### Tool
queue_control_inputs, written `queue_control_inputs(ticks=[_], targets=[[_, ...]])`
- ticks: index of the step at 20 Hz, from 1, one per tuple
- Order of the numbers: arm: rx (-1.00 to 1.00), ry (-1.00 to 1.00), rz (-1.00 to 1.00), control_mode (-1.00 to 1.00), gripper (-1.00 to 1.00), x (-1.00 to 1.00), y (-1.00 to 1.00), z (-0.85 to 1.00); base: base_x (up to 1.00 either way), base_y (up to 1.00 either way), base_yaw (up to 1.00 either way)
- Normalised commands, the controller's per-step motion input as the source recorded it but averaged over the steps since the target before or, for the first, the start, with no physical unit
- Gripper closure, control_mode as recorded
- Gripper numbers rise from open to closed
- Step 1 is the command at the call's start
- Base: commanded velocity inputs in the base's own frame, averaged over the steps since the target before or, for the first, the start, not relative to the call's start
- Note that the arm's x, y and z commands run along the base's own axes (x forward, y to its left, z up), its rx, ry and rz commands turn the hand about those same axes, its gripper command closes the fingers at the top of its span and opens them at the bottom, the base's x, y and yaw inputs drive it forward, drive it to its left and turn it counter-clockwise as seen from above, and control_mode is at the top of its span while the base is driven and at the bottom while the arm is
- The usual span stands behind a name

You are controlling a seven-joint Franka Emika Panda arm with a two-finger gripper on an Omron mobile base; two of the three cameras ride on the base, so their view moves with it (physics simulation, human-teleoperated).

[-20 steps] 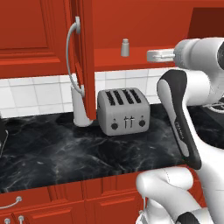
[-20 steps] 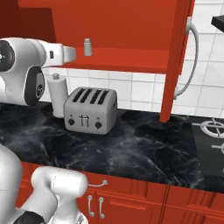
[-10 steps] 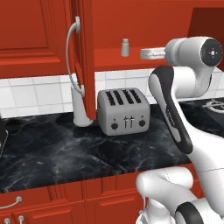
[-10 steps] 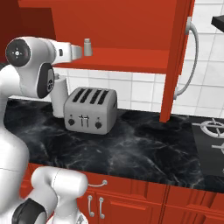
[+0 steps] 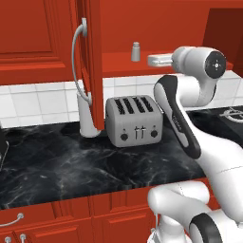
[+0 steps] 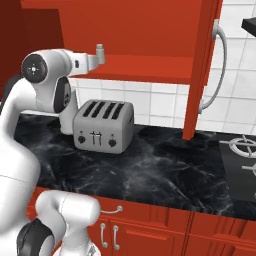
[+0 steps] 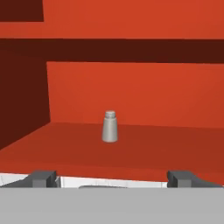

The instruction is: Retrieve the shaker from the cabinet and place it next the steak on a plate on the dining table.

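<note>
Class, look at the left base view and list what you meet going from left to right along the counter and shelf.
Curved cabinet handle → toaster → shaker → claw → stove burner.

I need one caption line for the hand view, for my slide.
Small grey cylindrical shaker standing upright on the red cabinet shelf, centred ahead of the open gripper.

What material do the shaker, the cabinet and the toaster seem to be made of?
The shaker: probably matte metal, plain grey with a paler cap. The cabinet: painted wood, judging by its flat red panelled door; its handle looks like polished metal, silvery and smooth. The toaster: brushed metal, grey with soft highlights.
</note>
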Motion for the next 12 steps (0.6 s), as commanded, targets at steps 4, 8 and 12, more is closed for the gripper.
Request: queue_control_inputs(ticks=[4,8,12], targets=[[0.0,0.0,0.0,-1.0,-1.0,0.31,0.0,0.0,0.0,0.0,0.0],[0.0,0.0,0.0,-1.0,-1.0,0.38,0.0,0.0,0.0,0.0,0.0],[0.0,0.0,0.0,-1.0,-1.0,0.41,0.0,0.0,0.0,0.0,0.0]])
